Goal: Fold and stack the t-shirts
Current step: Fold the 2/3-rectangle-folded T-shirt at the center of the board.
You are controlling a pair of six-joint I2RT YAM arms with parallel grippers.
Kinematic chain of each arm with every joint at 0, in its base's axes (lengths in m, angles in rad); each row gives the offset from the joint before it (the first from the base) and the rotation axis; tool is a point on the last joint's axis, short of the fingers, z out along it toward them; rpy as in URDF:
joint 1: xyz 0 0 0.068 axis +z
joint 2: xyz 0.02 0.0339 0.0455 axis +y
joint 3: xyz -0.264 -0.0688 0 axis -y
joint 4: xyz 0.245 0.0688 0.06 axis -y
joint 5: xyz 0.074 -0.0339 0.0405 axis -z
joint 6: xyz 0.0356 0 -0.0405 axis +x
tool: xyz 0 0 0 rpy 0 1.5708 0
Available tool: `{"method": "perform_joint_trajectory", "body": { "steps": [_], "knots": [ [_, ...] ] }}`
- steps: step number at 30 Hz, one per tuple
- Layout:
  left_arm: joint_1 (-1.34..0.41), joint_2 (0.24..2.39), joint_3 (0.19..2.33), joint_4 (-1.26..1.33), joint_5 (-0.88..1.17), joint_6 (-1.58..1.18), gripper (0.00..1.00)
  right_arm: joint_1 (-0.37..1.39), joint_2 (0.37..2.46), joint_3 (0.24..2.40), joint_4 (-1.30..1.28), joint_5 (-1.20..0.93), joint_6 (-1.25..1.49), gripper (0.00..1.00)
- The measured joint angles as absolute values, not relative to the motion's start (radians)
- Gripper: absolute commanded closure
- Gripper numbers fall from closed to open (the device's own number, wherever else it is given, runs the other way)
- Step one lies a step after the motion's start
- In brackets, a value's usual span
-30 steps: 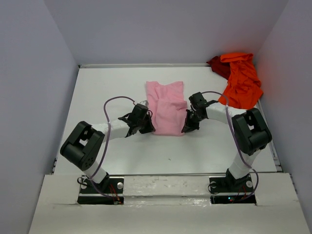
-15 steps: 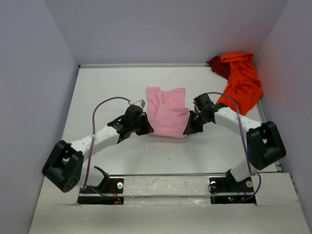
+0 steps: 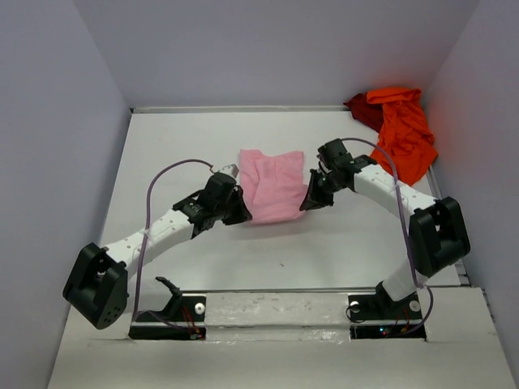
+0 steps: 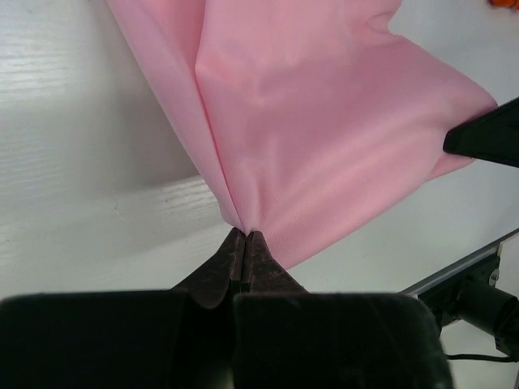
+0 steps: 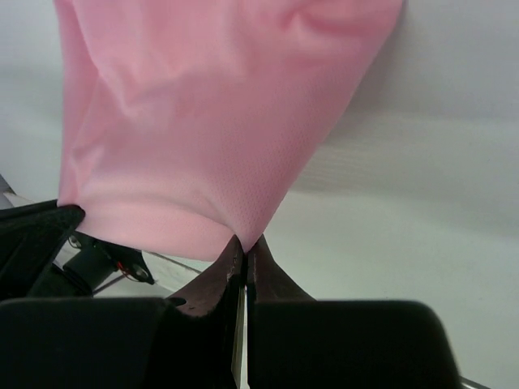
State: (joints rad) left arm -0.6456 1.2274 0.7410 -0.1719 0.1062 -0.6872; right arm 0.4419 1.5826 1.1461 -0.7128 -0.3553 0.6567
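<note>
A light pink t-shirt (image 3: 272,184) hangs stretched between my two grippers over the middle of the table. My left gripper (image 3: 242,212) is shut on its near left corner, and the pink cloth (image 4: 324,130) fans out from the pinched tips (image 4: 244,234). At the near right corner my right gripper (image 3: 309,198) is shut on the same shirt (image 5: 211,121), jaws pressed together (image 5: 246,241). A bright orange-red t-shirt (image 3: 401,134) lies crumpled at the back right corner. Part of a dark red t-shirt (image 3: 362,108) shows from under it.
Grey walls close in the white table (image 3: 178,146) on the left, back and right. The arm bases sit on a white rail (image 3: 276,312) at the near edge. A purple cable (image 3: 174,168) loops off the left arm.
The pink t-shirt's far edge has come nearer the bases. The left arm has stretched out long and low; the right arm has extended too.
</note>
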Motion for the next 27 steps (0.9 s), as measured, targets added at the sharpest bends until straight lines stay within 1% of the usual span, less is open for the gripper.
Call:
{"method": "perform_joint_trajectory", "body": {
  "steps": [9, 16, 21, 25, 27],
  "knots": [
    [-0.603, 1.368, 0.939, -0.205, 0.067, -0.635, 1.0, 0.442, 1.761, 1.454, -0.744, -0.301, 0.639, 1.0],
    [-0.531, 1.429, 1.078, -0.222, 0.046, -0.59, 1.0, 0.442, 1.839, 1.61, -0.773, -0.264, 0.629, 1.0],
    [-0.501, 1.433, 1.111, -0.228, 0.039, -0.579, 1.0, 0.442, 1.834, 1.642, -0.788, -0.25, 0.625, 1.0],
    [-0.502, 1.414, 1.081, -0.229, 0.044, -0.579, 1.0, 0.442, 1.775, 1.565, -0.791, -0.244, 0.625, 1.0],
    [-0.503, 1.374, 1.027, -0.229, 0.057, -0.584, 1.0, 0.442, 1.722, 1.5, -0.795, -0.253, 0.625, 1.0]
  ]
}}
